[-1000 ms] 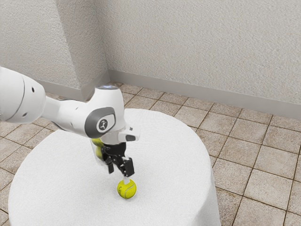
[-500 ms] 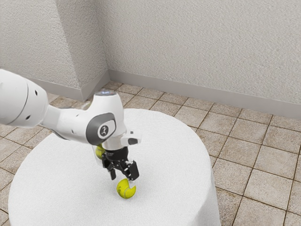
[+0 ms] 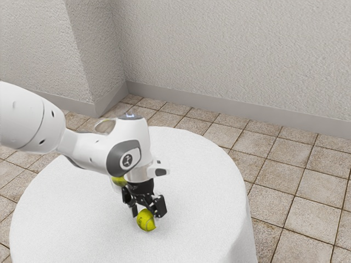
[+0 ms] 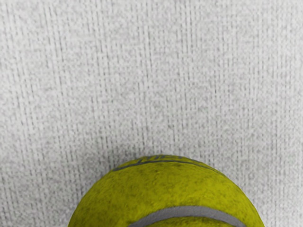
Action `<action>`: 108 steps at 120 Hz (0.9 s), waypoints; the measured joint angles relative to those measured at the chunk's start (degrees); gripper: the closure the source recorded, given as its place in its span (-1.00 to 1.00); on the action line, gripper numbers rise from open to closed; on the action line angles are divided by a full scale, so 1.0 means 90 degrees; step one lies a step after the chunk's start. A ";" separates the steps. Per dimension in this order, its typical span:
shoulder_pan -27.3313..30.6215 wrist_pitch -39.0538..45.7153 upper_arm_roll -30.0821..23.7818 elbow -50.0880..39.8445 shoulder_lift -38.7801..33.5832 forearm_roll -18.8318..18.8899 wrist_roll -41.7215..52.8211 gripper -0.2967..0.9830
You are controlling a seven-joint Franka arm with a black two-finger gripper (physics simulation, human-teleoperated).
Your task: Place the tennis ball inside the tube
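Note:
My gripper (image 3: 147,212) is low over the table in the exterior view, its fingers open and spread at the upper part of a yellow-green tennis ball (image 3: 146,221). That ball rests on the white cloth, its top partly covered by the fingers. In the wrist view the ball (image 4: 165,194) is large at the lower edge, just under the hand. Behind the hand and arm stands a clear tube (image 3: 104,125), whose rim shows above the forearm. Another tennis ball (image 3: 119,181) is inside it, partly hidden by the hand.
The round table (image 3: 203,181) has a white cloth and a curved edge at the exterior view's right. Beyond it are a tiled floor (image 3: 307,192) and a textured wall (image 3: 236,55). The tube stands close behind my arm.
My hand has come down and slightly toward the exterior view's right, bringing the fingers lower around the loose ball. More of the tube's rim shows above the arm.

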 joint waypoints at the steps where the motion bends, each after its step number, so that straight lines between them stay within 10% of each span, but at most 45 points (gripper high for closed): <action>1: 0.0000 0.0003 0.0000 0.0000 0.0005 0.0000 -0.0005 -0.54; 80: -0.0061 -0.0258 0.0032 0.0078 -0.0927 0.0304 -0.0353 0.08; 108: -0.0226 -0.2094 0.0381 0.2357 -0.1342 0.1131 -0.0509 0.06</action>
